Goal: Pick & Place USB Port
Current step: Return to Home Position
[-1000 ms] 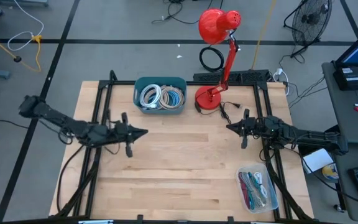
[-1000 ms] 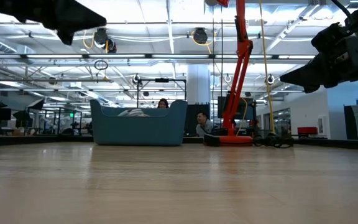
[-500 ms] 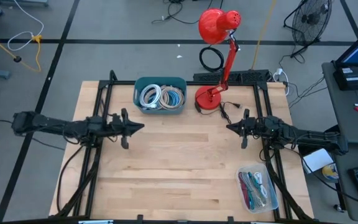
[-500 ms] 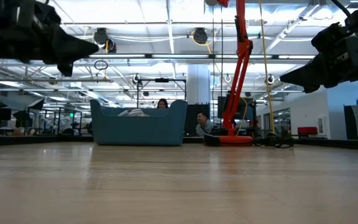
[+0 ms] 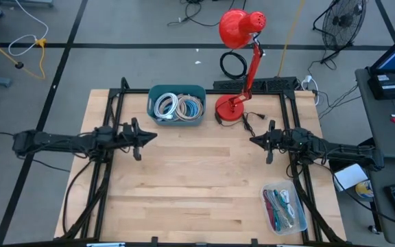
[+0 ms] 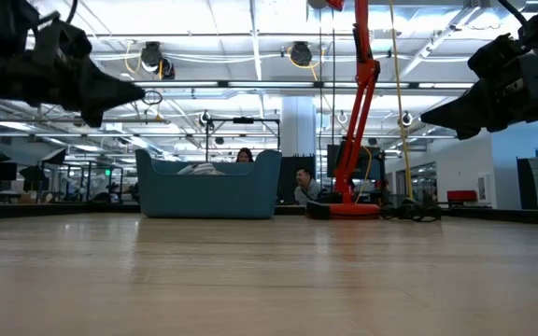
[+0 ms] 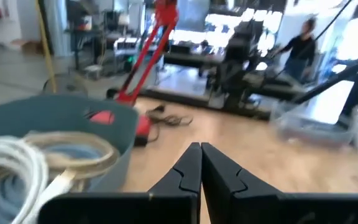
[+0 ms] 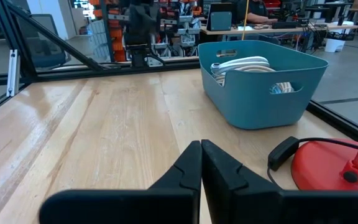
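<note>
A teal bin (image 5: 177, 105) with coiled white and pale cables stands on the table at the far middle; it also shows in the left wrist view (image 7: 55, 143) and the right wrist view (image 8: 260, 81). A clear tray (image 5: 283, 207) of coloured cables lies at the near right. No USB port can be picked out among the cables. My left gripper (image 5: 155, 134) hangs shut above the table's left side, near the bin's near left corner, pointing level toward the right. My right gripper (image 5: 252, 140) hangs shut over the right side, pointing left. Neither holds anything.
A red desk lamp (image 5: 238, 68) stands on its round base (image 5: 230, 108) right of the bin, its black cord (image 8: 284, 149) trailing on the wood. Black frame rails (image 5: 112, 116) run along the table's left and right sides. People sit in the room beyond.
My left gripper has swung toward the table's far edge, drawn back a little toward the left edge, and sunk lower above the table. It now points past the bin's near side. It has stayed shut.
</note>
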`<move>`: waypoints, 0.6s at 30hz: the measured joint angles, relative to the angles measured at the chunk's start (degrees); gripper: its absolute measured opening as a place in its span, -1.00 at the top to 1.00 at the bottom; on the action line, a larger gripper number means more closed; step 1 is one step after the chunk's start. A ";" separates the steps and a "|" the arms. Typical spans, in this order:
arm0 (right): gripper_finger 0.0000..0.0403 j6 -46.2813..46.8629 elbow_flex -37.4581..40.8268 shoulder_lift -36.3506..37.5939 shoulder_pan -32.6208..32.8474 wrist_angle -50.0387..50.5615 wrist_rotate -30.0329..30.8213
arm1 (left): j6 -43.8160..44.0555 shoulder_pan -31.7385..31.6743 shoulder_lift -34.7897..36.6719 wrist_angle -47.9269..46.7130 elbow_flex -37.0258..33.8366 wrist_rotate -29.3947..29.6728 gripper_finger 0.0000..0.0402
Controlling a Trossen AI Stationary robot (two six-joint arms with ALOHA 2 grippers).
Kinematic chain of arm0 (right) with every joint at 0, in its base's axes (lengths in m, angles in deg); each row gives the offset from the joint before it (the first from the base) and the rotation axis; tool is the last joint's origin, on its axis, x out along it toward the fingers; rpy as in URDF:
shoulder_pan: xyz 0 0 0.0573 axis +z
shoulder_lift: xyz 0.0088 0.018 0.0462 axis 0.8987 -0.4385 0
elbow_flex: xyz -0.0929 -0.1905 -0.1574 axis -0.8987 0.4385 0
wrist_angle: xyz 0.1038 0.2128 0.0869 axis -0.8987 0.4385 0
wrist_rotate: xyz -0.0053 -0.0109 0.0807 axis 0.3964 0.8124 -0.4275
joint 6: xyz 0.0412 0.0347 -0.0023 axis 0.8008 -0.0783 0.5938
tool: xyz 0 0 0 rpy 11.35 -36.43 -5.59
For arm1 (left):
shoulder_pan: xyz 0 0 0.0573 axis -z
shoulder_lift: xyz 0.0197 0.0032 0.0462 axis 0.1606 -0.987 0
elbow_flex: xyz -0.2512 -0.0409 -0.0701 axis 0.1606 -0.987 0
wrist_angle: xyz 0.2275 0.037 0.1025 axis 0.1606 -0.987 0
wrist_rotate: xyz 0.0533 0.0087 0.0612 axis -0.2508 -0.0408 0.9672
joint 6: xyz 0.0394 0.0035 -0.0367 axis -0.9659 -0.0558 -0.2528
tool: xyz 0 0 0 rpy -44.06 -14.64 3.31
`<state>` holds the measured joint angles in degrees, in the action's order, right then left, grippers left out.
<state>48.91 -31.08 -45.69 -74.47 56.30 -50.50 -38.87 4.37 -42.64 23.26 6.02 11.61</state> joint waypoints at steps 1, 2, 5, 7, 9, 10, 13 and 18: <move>1.00 0.00 0.00 0.01 0.02 0.00 0.00 | -0.15 -0.24 0.00 -1.33 0.00 0.17 0.96; 1.00 -0.01 0.00 0.01 0.00 0.00 0.00 | -0.19 -0.50 0.00 -2.72 0.00 0.18 0.98; 1.00 0.00 0.00 0.00 0.02 0.00 0.00 | 0.05 -1.15 -0.09 -5.87 0.00 -0.29 0.98; 1.00 -0.02 0.00 0.02 0.00 0.00 0.00 | 0.54 -1.26 -0.13 -7.29 0.00 -1.05 0.96; 1.00 -0.01 0.01 0.00 0.02 -0.01 0.00 | 0.42 -1.23 -0.13 -7.84 0.00 -1.63 0.95; 1.00 -0.01 0.00 0.00 0.02 0.00 0.00 | 0.10 -1.23 -0.13 -8.32 0.00 -1.84 0.96; 1.00 -0.02 0.00 0.02 0.02 -0.01 0.00 | -0.38 -1.23 -0.13 -9.92 0.00 -1.77 0.99; 1.00 0.00 0.00 0.01 0.01 -0.01 0.00 | 0.80 -1.23 -0.13 -16.61 0.02 2.10 0.92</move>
<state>48.91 -31.08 -45.68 -74.46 56.28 -50.50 -38.07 3.13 -42.77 6.65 6.04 13.71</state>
